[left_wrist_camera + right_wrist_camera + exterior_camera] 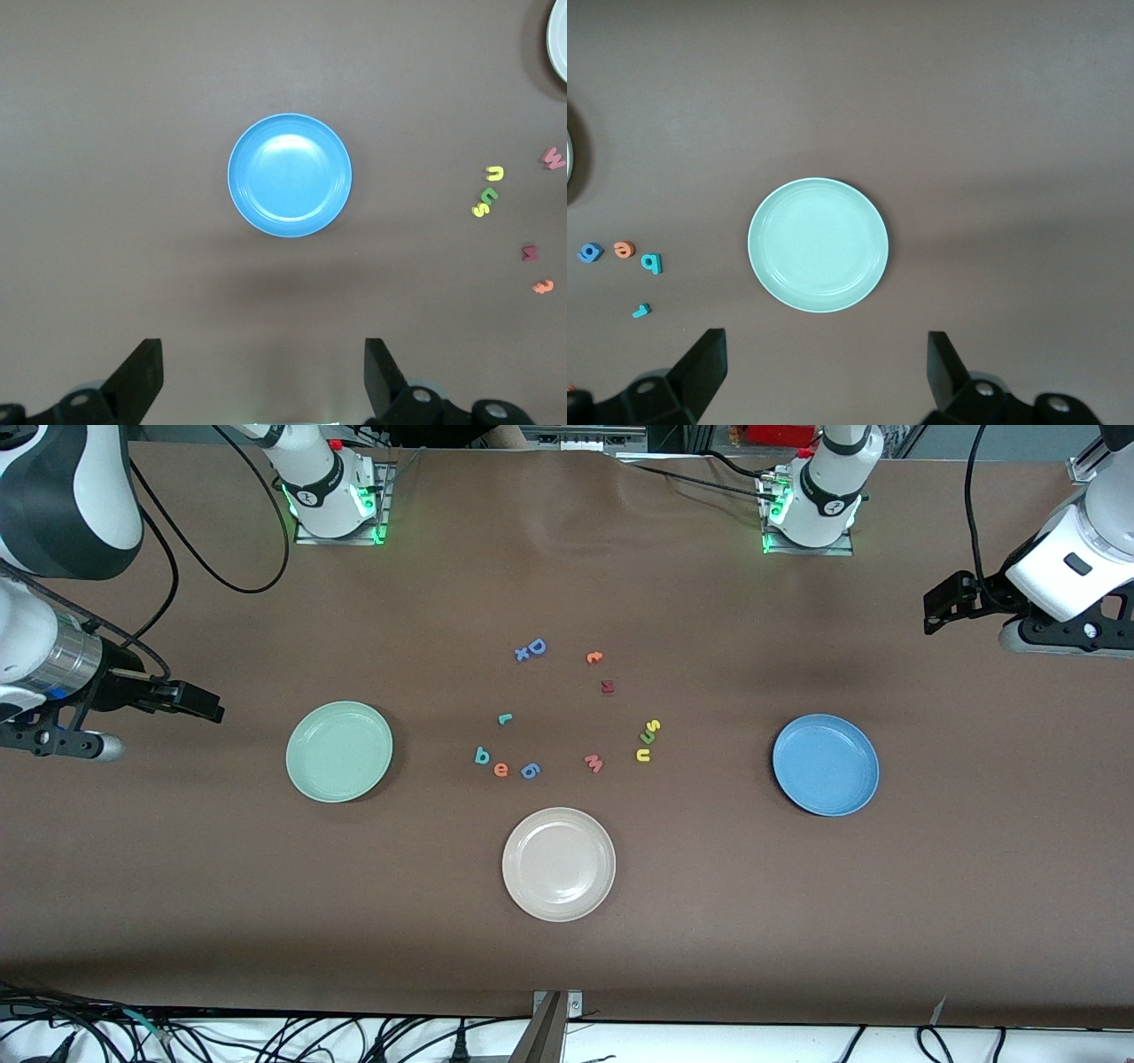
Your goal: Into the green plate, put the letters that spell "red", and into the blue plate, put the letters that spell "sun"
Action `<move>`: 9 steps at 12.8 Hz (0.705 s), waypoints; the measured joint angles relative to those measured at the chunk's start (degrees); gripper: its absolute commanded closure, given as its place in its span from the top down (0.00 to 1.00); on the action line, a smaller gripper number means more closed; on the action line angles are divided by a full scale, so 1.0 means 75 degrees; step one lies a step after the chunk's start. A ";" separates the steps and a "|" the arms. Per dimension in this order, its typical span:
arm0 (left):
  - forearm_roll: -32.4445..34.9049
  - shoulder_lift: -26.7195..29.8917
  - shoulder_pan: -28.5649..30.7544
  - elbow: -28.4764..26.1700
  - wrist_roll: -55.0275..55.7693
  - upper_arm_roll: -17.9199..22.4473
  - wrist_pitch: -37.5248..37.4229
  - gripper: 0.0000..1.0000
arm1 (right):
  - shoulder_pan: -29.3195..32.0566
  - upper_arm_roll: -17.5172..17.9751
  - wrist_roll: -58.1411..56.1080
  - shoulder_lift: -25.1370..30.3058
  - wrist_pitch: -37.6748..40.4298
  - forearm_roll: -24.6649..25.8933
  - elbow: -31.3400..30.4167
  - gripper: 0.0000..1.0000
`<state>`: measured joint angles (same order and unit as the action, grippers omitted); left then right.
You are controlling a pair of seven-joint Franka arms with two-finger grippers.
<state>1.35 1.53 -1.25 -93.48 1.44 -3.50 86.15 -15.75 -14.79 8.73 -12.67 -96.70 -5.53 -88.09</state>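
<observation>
The green plate (338,751) (818,244) and the blue plate (826,764) (290,175) both lie empty. Between them on the table are the teal r (504,719) (641,310), teal d (482,756) (652,262) and orange e (500,770) (624,250). Closer to the blue plate sit the yellow s (656,725) (480,210), olive n (648,738) (491,193) and yellow u (643,755) (494,173). My right gripper (208,707) (827,367) hangs open and empty over bare table beside the green plate. My left gripper (935,611) (263,372) is open and empty over the table's left-arm end.
A beige plate (558,864) lies nearer the front camera than the letters. Other letters lie among them: blue 6 (530,771), pink m (594,763), a dark red letter (607,686), an orange letter (594,658), blue D (536,646) with a small blue x (522,654).
</observation>
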 measured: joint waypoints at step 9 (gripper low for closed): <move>0.0000 0.0045 0.0014 0.0019 -0.0001 -0.0065 -0.0035 1.00 | 0.0071 -0.0019 0.0002 -0.0004 -0.0094 0.0000 0.0006 1.00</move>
<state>1.35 1.87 -1.14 -93.33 1.43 -3.99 85.89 -15.22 -14.94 8.75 -12.70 -97.41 -5.53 -88.05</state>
